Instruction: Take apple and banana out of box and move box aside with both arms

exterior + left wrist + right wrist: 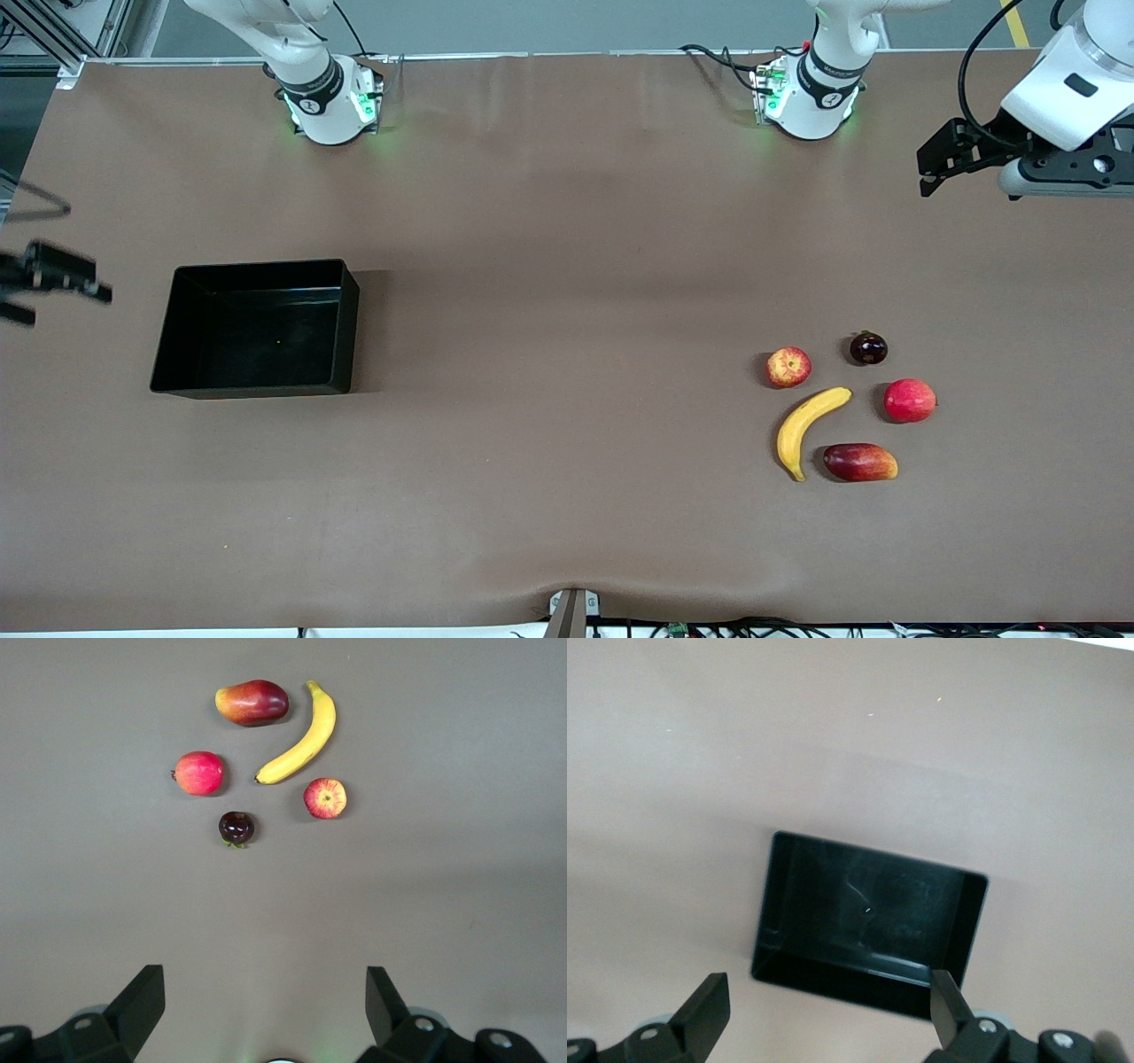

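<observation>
The yellow banana (808, 430) and the small red-and-yellow apple (788, 367) lie on the brown table toward the left arm's end. Both show in the left wrist view, the banana (301, 740) and the apple (325, 798). The black bin (341, 328) stands empty toward the right arm's end and shows in the right wrist view (833, 973). My left gripper (924, 173) (266, 1001) is open and empty, in the air over bare table, apart from the fruits. My right gripper (58, 285) (828, 1005) is open and empty, in the air beside the bin, at the table's end.
A red pomegranate (910, 400) (199, 773), a red-and-yellow mango (860, 462) (252, 703) and a small dark round fruit (868, 348) (236, 827) lie close around the banana. The arm bases (328, 106) (811, 102) stand along the table edge farthest from the front camera.
</observation>
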{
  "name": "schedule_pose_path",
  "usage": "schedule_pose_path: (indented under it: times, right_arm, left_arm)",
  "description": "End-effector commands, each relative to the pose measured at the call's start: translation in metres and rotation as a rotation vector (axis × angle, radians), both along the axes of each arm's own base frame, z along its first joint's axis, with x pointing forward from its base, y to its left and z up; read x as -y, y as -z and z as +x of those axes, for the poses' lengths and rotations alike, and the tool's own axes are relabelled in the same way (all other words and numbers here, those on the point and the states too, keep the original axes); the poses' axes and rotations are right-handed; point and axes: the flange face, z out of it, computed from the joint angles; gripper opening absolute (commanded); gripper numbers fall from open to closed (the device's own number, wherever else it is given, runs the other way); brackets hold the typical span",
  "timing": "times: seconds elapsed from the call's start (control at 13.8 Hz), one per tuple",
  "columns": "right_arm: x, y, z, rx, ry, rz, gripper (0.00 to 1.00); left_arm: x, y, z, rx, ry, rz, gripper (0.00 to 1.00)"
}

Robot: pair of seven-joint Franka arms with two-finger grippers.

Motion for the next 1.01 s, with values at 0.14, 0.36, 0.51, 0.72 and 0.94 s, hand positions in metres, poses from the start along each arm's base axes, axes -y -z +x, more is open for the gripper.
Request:
schedule_pose_path:
  times: [0.14, 0.36, 0.51, 0.72, 0.94]
  right_arm:
    - [-0.022, -0.016, -0.076, -0.030, 0.114, -0.024, 1.00]
    - [-0.022, -0.023, -0.092, -0.080, 0.176, -0.030, 1.00]
    - [-0.010, -0.034, -0.089, -0.050, 0.222, -0.025, 1.00]
    - [-0.017, -0.040, -0.083, -0.012, 0.215, -0.025, 1.00]
    - [-0.017, -0.039, -0.083, -0.020, 0.213, -0.024, 1.00]
  left_arm:
    - [-0.014, 0.004, -0.002, -0.024, -0.042, -0.012, 1.00]
    - [-0.038, 0.005, 0.001, -0.030, -0.085, -0.016, 1.00]
    - [-0.043, 0.007, 0.004, -0.034, -0.074, -0.017, 1.00]
    - [-0.045, 0.000, 0.006, -0.017, -0.077, -0.015, 1.00]
    - [-0.052, -0.005, 0.017, -0.005, -0.093, -0.025, 1.00]
